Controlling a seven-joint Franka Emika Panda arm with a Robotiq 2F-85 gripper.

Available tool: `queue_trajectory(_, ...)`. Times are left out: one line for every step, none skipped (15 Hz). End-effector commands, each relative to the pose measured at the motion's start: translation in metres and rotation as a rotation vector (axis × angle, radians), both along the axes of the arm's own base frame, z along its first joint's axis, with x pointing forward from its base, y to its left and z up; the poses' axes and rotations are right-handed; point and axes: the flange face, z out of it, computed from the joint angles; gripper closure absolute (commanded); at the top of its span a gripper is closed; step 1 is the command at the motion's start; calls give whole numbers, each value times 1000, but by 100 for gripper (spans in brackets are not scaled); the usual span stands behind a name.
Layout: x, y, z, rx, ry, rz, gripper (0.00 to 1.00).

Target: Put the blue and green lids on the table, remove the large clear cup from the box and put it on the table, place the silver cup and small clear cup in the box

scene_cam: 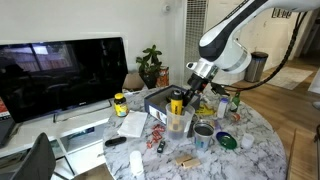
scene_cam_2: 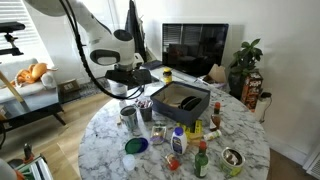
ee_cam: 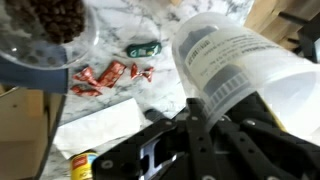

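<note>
My gripper (ee_cam: 190,115) is shut on the rim of the large clear cup (ee_cam: 235,55), whose printed label faces the wrist camera. In both exterior views the gripper (scene_cam: 187,90) (scene_cam_2: 128,90) holds the cup (scene_cam: 178,112) over the marble table, beside the dark navy box (scene_cam_2: 180,108). The silver cup (scene_cam_2: 130,120) (scene_cam: 203,137) stands on the table close below the gripper. The blue lid (scene_cam_2: 136,146) and the green lid (scene_cam_2: 134,145) lie flat on the table near the front. The small clear cup is on the table near the green lid.
Several bottles and jars (scene_cam_2: 200,160) crowd the table in front of the box. A yellow-capped dark jar (scene_cam: 120,103), a jar of coffee beans (ee_cam: 50,25) and red wrappers (ee_cam: 105,72) are nearby. A TV (scene_cam: 60,75) and a plant (scene_cam: 150,65) stand behind the table.
</note>
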Motion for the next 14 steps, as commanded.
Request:
queue_trajectory(-30, 42, 2, -21, 30, 162, 99)
queue_trajectory(-34, 51, -3, -25, 41, 184, 99)
queue_trajectory(-21, 42, -6, -6, 35, 130, 99)
queue_trajectory(-25, 50, -9, -9, 40, 145, 96)
queue_trajectory(-26, 52, -10, -13, 42, 148, 96)
queue_trajectory(-25, 50, -11, -16, 43, 143, 96)
queue_trajectory(-23, 45, -12, -17, 44, 135, 96)
queue_trajectory(-22, 42, -12, -18, 43, 128, 96)
queue_trajectory(-25, 46, -19, -22, 53, 148, 99)
queue_trajectory(-29, 52, -25, -31, 55, 169, 99)
queue_trajectory(-35, 64, -31, -35, 55, 205, 99)
queue_trajectory(-42, 76, -39, -49, 55, 250, 99)
queue_trajectory(-49, 86, -47, -54, 59, 287, 99)
queue_trajectory(-55, 99, -53, -56, 58, 327, 99)
